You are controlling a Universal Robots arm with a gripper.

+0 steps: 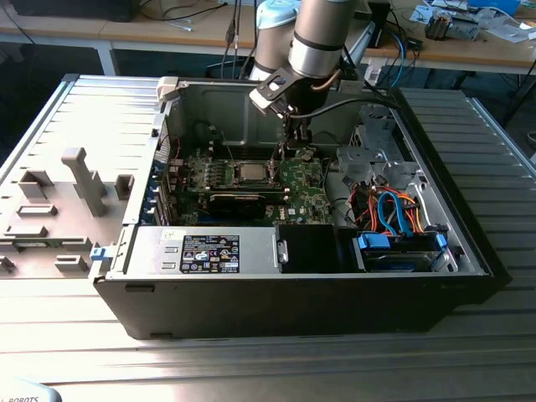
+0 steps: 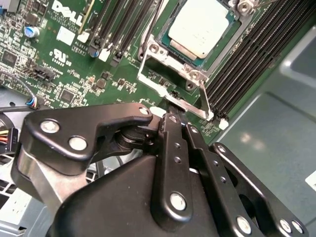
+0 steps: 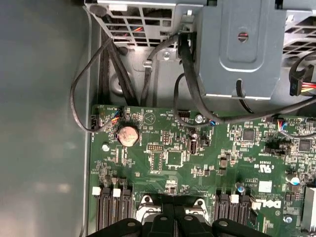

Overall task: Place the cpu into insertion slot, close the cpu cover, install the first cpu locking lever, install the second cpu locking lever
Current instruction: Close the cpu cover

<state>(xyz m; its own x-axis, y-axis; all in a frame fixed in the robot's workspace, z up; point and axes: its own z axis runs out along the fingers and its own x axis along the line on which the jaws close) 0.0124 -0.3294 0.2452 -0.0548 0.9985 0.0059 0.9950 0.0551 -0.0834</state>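
Second wrist view: we see the gripper (image 2: pixel 172 112), fingers (image 2: pixel 170 143) closed and empty, at the open cpu cover (image 2: pixel 165 81) beside the seated cpu (image 2: pixel 201 24).

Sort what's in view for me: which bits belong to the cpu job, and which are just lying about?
Job in hand: cpu, with the cpu cover open beside it; locking lever; claw, right by that lever.

Lying about: coin battery; black cables; drive cage; memory slots; grey blocks on the table at the exterior view's left.
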